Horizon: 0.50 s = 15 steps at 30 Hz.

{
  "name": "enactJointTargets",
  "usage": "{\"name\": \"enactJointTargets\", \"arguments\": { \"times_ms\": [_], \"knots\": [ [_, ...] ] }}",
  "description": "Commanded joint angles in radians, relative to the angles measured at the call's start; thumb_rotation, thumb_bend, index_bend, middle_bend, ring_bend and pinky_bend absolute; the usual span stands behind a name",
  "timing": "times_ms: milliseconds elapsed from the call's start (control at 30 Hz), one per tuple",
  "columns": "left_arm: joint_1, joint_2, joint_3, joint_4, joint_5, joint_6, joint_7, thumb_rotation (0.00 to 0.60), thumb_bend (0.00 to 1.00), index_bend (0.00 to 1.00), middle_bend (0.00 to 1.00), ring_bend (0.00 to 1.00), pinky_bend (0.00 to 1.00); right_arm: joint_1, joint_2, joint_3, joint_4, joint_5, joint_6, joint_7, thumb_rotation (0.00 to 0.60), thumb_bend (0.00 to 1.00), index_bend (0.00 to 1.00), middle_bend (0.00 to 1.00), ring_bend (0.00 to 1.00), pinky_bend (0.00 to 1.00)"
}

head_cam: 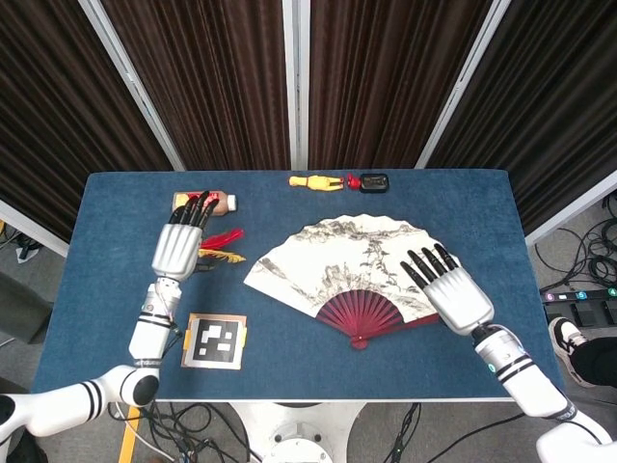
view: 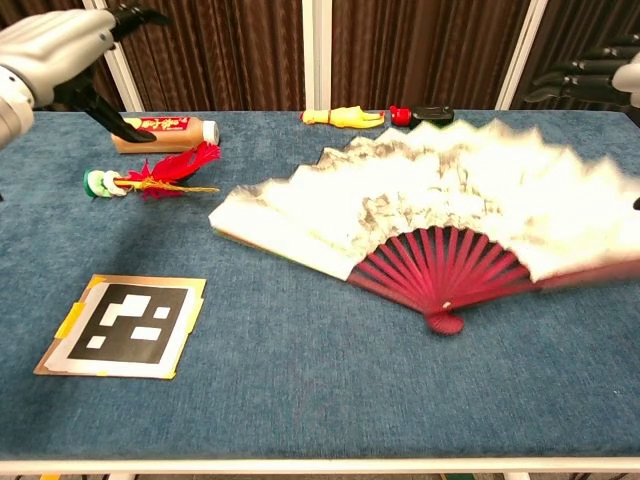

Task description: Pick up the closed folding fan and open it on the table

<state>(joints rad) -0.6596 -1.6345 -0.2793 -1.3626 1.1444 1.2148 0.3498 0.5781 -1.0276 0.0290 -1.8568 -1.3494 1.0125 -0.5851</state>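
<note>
The folding fan (head_cam: 347,256) lies spread wide on the blue table (head_cam: 116,280), white painted leaf toward the back and red ribs meeting at a pivot near the front. In the chest view the fan (view: 430,200) looks flat, and its right edge is blurred. My right hand (head_cam: 453,294) hovers over the fan's right end with fingers spread and nothing in them; the chest view shows this hand (view: 600,80) raised above the fan. My left hand (head_cam: 178,246) is held up at the left, fingers extended and apart, also seen as the left hand (view: 60,45) high at the top left.
A bottle with an orange label (head_cam: 202,201) lies at the back left. A red feather toy (view: 150,178) sits beside it. A yellow toy (head_cam: 316,180) and a small black object (head_cam: 373,181) are at the back edge. A printed marker card (head_cam: 214,340) lies front left.
</note>
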Motion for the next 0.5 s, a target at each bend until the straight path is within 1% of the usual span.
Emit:
{"name": "enactJointTargets", "arguments": {
  "times_ms": [33,133,200,233,267,333,367,500],
  "knots": [
    [0.024,0.041,-0.013,-0.038,-0.016,0.002,-0.04,0.6,0.0,0.05,0.1,0.06,0.18,-0.001,0.06,-0.008,-0.018,0.045,-0.069,0.116,0.6,0.0,0.0,0.0,0.0,0.0],
    [0.054,0.094,-0.016,-0.081,-0.022,0.006,-0.085,0.6,0.0,0.05,0.1,0.06,0.18,-0.018,0.082,-0.003,0.002,0.048,-0.063,0.203,0.6,0.0,0.0,0.01,0.0,0.0],
    [0.079,0.134,-0.01,-0.108,-0.019,0.008,-0.123,0.6,0.0,0.06,0.1,0.06,0.18,-0.045,0.08,0.007,0.024,0.043,-0.026,0.284,0.6,0.01,0.0,0.09,0.0,0.0],
    [0.092,0.152,-0.005,-0.117,-0.015,0.01,-0.14,0.6,0.0,0.06,0.1,0.06,0.18,-0.056,0.081,0.009,0.035,0.043,-0.017,0.32,0.6,0.03,0.0,0.15,0.01,0.01],
    [0.11,0.173,0.002,-0.125,-0.012,0.017,-0.159,0.6,0.0,0.06,0.1,0.06,0.18,-0.07,0.085,0.011,0.05,0.041,-0.005,0.365,0.6,0.05,0.0,0.17,0.01,0.01],
    [0.14,0.199,0.015,-0.132,0.0,0.038,-0.184,0.6,0.0,0.08,0.11,0.06,0.18,-0.092,0.088,0.011,0.075,0.036,0.017,0.421,0.6,0.1,0.0,0.18,0.02,0.01],
    [0.155,0.214,0.027,-0.133,0.011,0.047,-0.196,0.6,0.0,0.09,0.12,0.06,0.18,-0.103,0.089,0.01,0.089,0.031,0.029,0.445,0.6,0.12,0.0,0.18,0.02,0.02],
    [0.237,0.282,0.086,-0.142,0.048,0.097,-0.233,0.6,0.0,0.14,0.12,0.06,0.17,-0.169,0.078,0.001,0.149,-0.014,0.12,0.538,0.6,0.12,0.0,0.16,0.02,0.02]
  ]
}}
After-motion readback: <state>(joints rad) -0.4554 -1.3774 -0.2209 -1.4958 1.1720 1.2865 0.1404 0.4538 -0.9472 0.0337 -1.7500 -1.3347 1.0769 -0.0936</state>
